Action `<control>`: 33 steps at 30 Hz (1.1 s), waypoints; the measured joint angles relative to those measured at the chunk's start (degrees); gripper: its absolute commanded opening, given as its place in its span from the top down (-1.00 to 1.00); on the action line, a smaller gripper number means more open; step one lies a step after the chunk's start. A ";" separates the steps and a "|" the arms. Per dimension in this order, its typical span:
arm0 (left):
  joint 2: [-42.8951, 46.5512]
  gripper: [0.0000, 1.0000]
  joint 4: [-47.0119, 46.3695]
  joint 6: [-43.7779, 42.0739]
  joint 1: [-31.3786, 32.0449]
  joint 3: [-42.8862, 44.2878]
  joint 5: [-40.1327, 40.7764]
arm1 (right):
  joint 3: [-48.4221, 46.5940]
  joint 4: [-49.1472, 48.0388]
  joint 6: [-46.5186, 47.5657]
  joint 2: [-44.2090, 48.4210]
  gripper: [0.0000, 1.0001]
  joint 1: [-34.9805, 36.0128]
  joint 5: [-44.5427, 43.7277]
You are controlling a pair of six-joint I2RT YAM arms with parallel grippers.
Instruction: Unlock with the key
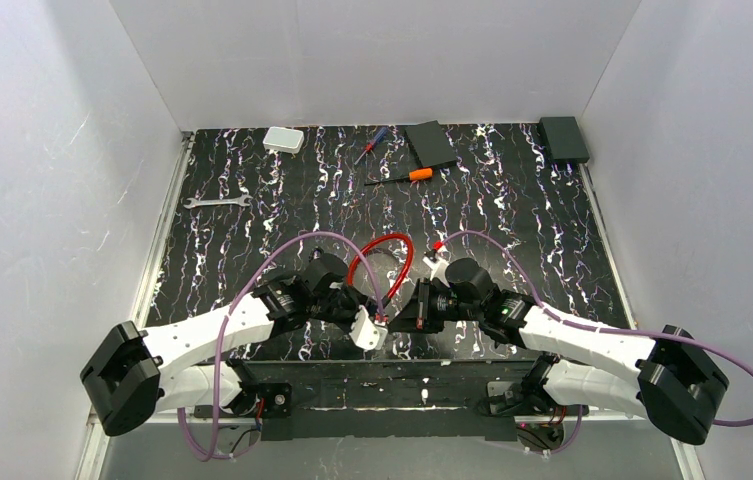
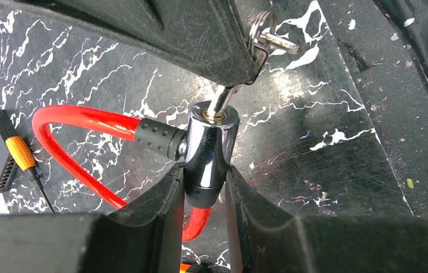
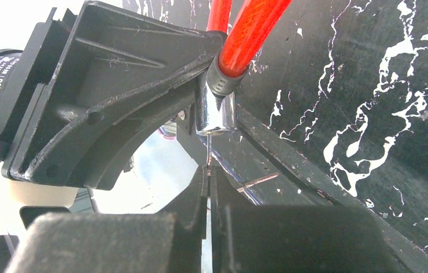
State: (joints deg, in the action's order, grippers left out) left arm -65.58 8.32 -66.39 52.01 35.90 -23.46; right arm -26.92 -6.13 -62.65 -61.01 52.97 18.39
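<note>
Already the key (image 2: pixel 221 98) stands with its silvery bit in the keyhole of the chrome lock (image 2: pixel 208 153). It is gripped by the right claw (image 3: pixel 207 173), whose fingers are pressed together on it. The left claw (image 2: pixel 206 190) clamps the lock body between its fingers. Insertion looks done. The turn looks left to do, as does freeing the red cable (image 2: pixel 80 119), whose black collar sits plugged into the lock just beside the left claw. The left wrist view shows the keyhole and a key ring (image 2: pixel 261 31) dangling behind the right claw. The right wrist view shows only the bit edge-on, and from above the joint is hidden.
</note>
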 measured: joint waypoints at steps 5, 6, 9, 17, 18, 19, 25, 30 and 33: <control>0.57 1.00 -0.13 -0.92 0.48 -0.46 0.33 | 0.00 0.02 -1.05 -0.11 0.97 0.04 0.22; 0.66 1.00 -0.15 -0.98 0.57 -0.52 0.37 | 0.00 0.02 -1.20 -0.11 0.97 0.04 0.28; 0.83 1.00 -0.13 -1.18 0.68 -0.61 0.44 | -0.02 0.04 -1.97 -0.22 0.97 0.04 0.42; 0.90 1.00 -0.13 -1.09 0.79 -0.63 0.85 | -0.09 0.04 -3.85 -0.37 0.97 0.04 0.09; 0.90 1.00 -0.11 -1.11 0.79 -0.63 0.98 | -0.17 0.04 -4.07 -0.57 0.97 0.04 0.02; 0.90 1.00 -0.11 -1.11 0.79 -0.63 1.20 | -0.31 0.04 -4.28 -0.81 0.97 0.04 -0.04; 1.29 1.00 -0.04 -0.74 0.79 -0.79 1.49 | -0.48 -0.02 -4.90 -1.09 0.97 0.04 -0.31; 1.73 1.00 -0.02 -0.17 0.76 -0.79 1.53 | -2.84 3.41 -2.05 -1.07 0.97 0.33 -1.42; 2.25 1.00 -0.15 0.00 0.76 -0.79 1.16 | -5.01 6.38 0.79 -1.22 0.97 0.37 -1.99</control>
State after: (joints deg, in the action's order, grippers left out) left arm -63.33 8.16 -66.39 52.77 35.11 -22.31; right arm -31.92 0.25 -61.87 -62.24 53.34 16.40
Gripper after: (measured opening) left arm 0.240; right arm 0.040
